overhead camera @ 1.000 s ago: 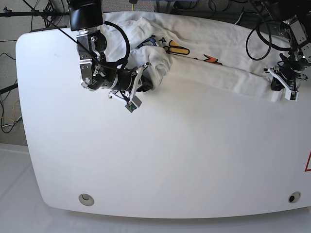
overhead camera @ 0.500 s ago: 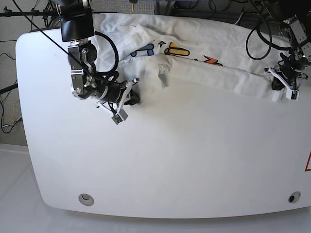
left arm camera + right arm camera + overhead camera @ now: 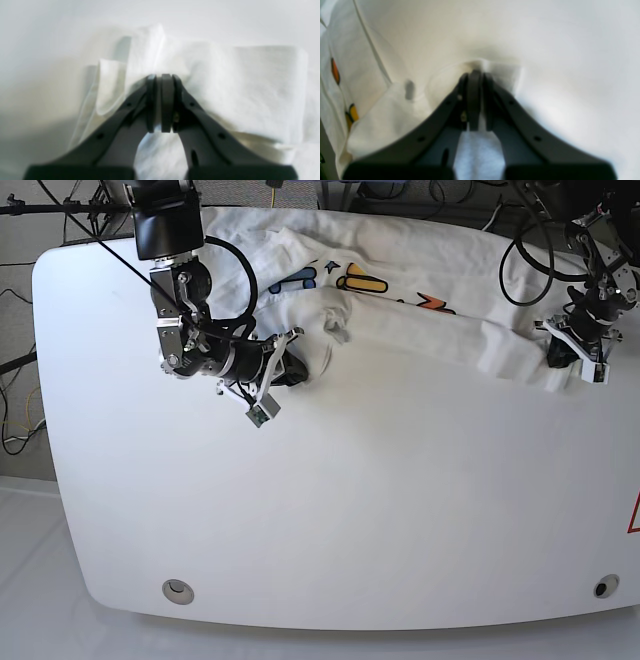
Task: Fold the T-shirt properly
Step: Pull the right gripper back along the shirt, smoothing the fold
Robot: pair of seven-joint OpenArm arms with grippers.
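Note:
The white T-shirt (image 3: 420,265) lies crumpled along the table's far edge, its blue, yellow and orange print (image 3: 360,280) facing up. My right gripper (image 3: 291,369) is at its front left fold, jaws closed on a pinch of the white cloth (image 3: 420,37), as the right wrist view (image 3: 476,73) shows. My left gripper (image 3: 562,358) is at the shirt's right end. In the left wrist view (image 3: 161,77) its jaws are closed on a bunched fold of the shirt (image 3: 250,87). The neck label is out of view.
The white table (image 3: 350,510) stretches toward the front, with a grey disc (image 3: 178,588) at front left and another (image 3: 601,587) at front right. Black cables (image 3: 530,250) hang behind the far edge. A red mark (image 3: 634,515) shows at the right edge.
My right gripper swung away to the left, then came back right to the shirt's front fold. My left gripper moved slightly left and up, drawing the shirt's right end with it.

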